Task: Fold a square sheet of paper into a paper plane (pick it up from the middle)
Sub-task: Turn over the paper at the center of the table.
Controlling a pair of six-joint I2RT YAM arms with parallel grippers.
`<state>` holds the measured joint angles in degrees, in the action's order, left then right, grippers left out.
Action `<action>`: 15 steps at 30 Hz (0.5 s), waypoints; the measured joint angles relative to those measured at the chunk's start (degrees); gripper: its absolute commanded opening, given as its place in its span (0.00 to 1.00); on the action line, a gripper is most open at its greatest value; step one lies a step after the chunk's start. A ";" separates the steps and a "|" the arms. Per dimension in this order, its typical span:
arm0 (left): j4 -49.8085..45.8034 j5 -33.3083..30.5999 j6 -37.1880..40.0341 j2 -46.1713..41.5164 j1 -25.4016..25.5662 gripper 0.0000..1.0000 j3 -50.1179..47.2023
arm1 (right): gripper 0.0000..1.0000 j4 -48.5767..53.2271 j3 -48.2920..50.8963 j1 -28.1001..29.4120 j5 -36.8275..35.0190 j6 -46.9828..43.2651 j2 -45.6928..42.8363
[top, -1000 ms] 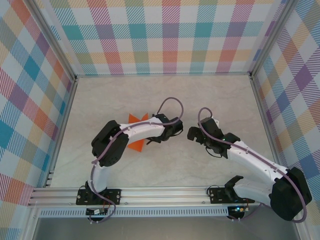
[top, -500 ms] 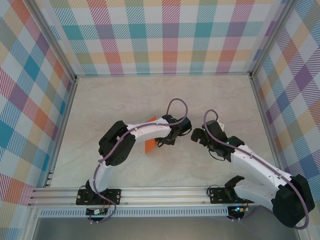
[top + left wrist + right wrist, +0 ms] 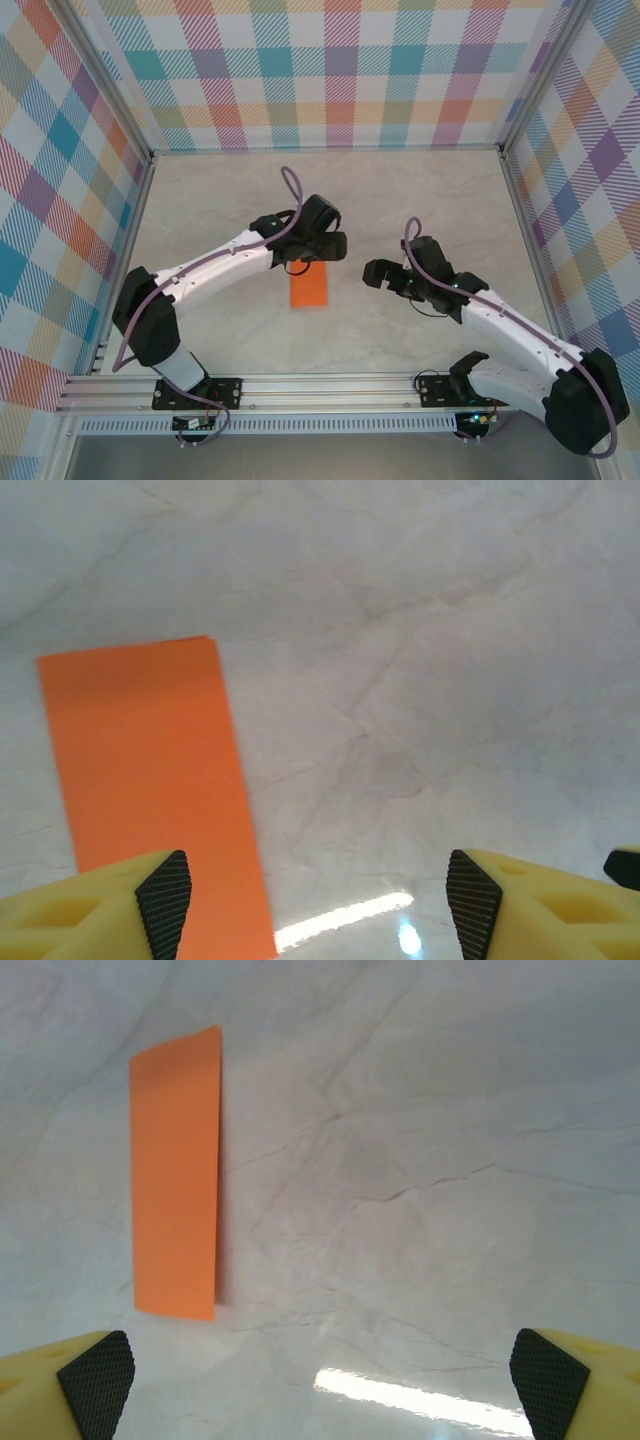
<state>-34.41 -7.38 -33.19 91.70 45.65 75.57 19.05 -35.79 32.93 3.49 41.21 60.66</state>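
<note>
Top camera looks down over the whole desk [image 3: 420, 200]; both wrist cameras, close above it, share the folded orange paper [image 3: 150, 770].

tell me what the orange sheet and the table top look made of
orange sheet: thin paper by the look, matte, plain bright orange, lying flat with crisp edges.
table top: hard smooth slab, pale grey marble veining, maybe stone or laminate; glossy, since it mirrors a light.

No legible text anywhere
</note>
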 measured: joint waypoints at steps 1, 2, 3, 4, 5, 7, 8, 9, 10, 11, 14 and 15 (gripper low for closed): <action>1.11 0.79 -0.28 -0.76 -1.40 0.73 -2.25 | 1.00 -0.48 -0.37 0.00 1.38 0.15 1.60; 2.27 1.73 -0.55 -1.49 -2.86 0.72 -4.85 | 1.00 -1.16 -0.96 0.02 3.13 0.42 4.09; 3.43 3.13 -1.01 -2.08 -4.48 0.72 -7.63 | 1.00 -2.12 -1.44 0.11 4.70 0.98 6.47; 4.42 4.35 -1.42 -2.38 -5.68 0.71 -9.75 | 1.00 -3.04 -1.84 0.22 5.81 1.49 8.24; 5.81 5.99 -2.05 -2.69 -7.28 0.71 -12.46 | 0.99 -4.28 -2.25 0.55 6.99 2.25 10.49; 7.96 8.85 -3.13 -2.91 -9.66 0.70 -16.61 | 0.98 -6.54 -3.23 1.62 8.79 4.02 14.67; 9.16 10.25 -3.74 -2.93 -10.78 0.70 -18.53 | 0.97 -7.48 -3.96 2.36 9.51 5.07 16.83; 10.29 11.50 -4.61 -2.95 -11.78 0.71 -20.37 | 0.96 -8.33 -4.76 3.06 10.05 6.10 18.80; 10.99 12.28 -5.11 -2.95 -12.35 0.72 -21.55 | 0.96 -9.27 -5.51 3.80 10.54 7.04 20.57; 11.63 12.87 -5.92 -2.95 -12.94 0.74 -22.77 | 0.95 -10.25 -6.29 4.52 10.95 8.07 22.34; 13.29 13.44 -8.11 -3.45 -13.55 0.78 -25.66 | 0.95 -12.17 -7.96 5.95 11.41 10.71 25.68; 13.60 13.70 -8.83 -3.67 -13.55 0.78 -26.34 | 0.95 -12.52 -8.28 6.21 11.39 11.17 26.21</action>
<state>-20.82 6.33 -42.02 88.03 32.10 49.23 6.52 -44.07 39.13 14.87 52.38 86.87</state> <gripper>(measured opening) 0.765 0.951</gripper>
